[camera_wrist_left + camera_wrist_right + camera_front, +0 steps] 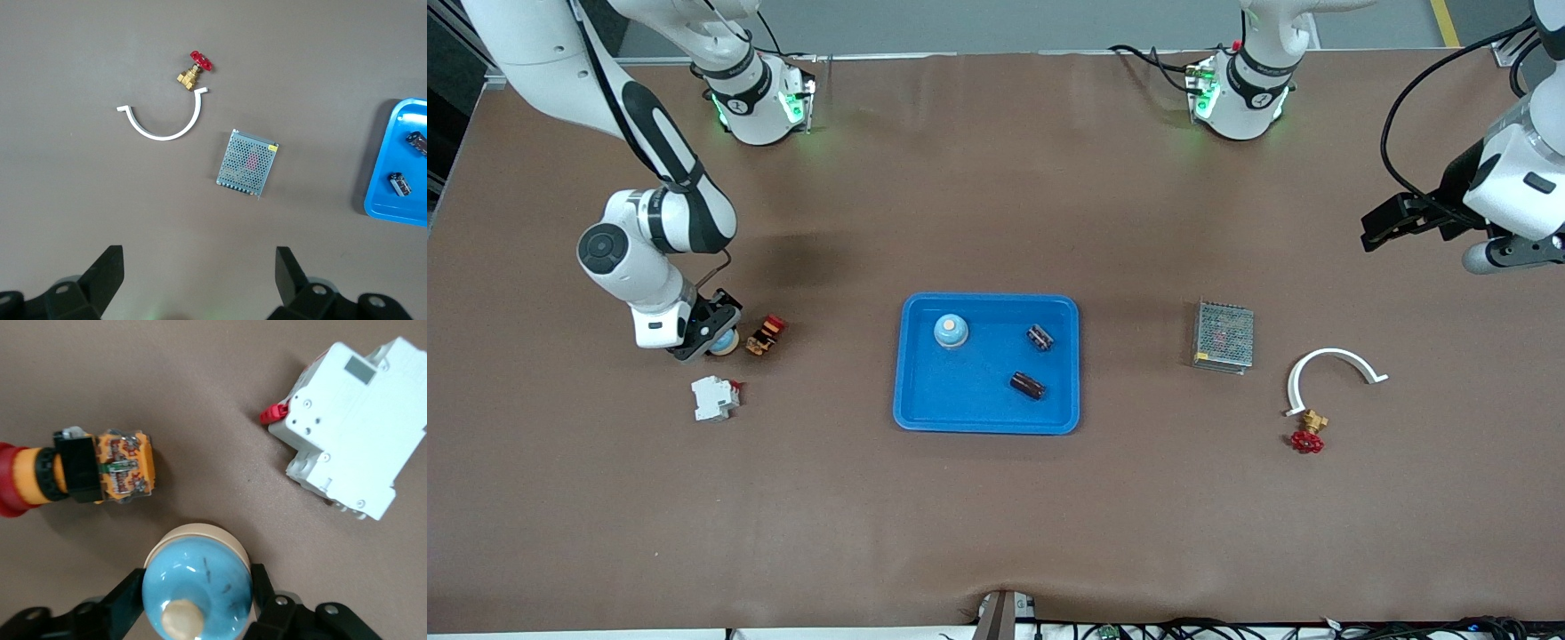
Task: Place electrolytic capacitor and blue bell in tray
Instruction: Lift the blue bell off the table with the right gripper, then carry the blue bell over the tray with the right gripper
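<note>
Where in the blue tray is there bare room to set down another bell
The tray is bare along its rim nearest the front camera, below the blue bell already in it. The two capacitors crowd the end toward the left arm. The right claw has its fingers around a second bell.

You have the tray [925, 409] at the middle of the table, with a bell [951, 331] and two capacitors [1040, 337] [1027, 385] in it. Toward the right arm's end, a second bell [723, 342] sits between the right gripper [710, 338] fingers on the table, just beside a push-button switch [766, 334]; a circuit breaker [714, 398] lies nearer the front edge. Toward the left arm's end you find a power supply [1224, 335], then a curved bracket [1333, 370] with a valve [1309, 433] at its tip. The left gripper [200, 270] waits over that end.
</note>
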`<state>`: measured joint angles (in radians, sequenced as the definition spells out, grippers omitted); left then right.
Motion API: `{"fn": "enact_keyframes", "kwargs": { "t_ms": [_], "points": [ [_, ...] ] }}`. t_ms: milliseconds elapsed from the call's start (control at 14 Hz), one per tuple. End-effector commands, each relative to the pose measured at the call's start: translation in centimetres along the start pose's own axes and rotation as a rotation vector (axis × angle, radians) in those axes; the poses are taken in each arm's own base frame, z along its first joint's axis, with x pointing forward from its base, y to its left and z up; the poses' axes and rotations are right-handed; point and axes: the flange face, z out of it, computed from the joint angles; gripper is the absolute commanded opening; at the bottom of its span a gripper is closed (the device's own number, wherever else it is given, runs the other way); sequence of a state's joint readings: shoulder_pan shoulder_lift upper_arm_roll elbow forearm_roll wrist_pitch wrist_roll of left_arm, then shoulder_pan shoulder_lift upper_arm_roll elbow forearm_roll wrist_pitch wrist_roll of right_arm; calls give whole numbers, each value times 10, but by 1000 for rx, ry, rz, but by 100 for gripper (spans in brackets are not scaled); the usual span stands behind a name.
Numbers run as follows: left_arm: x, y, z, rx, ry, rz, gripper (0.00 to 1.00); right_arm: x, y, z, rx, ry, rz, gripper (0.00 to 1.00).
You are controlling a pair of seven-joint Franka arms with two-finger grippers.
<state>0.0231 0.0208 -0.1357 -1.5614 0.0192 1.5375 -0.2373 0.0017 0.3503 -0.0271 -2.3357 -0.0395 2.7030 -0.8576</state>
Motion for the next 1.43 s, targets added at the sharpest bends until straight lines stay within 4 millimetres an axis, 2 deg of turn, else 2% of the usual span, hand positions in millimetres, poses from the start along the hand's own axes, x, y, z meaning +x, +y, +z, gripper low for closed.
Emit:
{"fn": "enact_keyframes", "kwargs": {
  "t_ms": [0,286,571,714,857,1071,1286,1357],
  "points": [
    [1,-2,-5,-7,2,1,100,13,12,-41,29,-22,-1,27],
    [1,-2,-6,-6,5,2,100,28,27,-82,100,-51,30,27],
    [0,-1,-7,-12,7,1,100,72,17,-128,157,-62,121,26],
    [2,-1,-3,-8,0,1,100,103,-1,-152,144,-64,205,25],
    [2,-4,-3,-9,1,-2,100,140,-27,-175,133,-73,308,24],
    [6,-17,-4,-11,7,-25,100,196,-83,-202,139,-47,518,24],
    [7,-15,-2,-12,3,-25,100,240,-135,-222,185,-8,711,25],
    [7,-15,-2,-12,3,-27,100,254,-149,-222,195,-6,765,25]
  ]
}}
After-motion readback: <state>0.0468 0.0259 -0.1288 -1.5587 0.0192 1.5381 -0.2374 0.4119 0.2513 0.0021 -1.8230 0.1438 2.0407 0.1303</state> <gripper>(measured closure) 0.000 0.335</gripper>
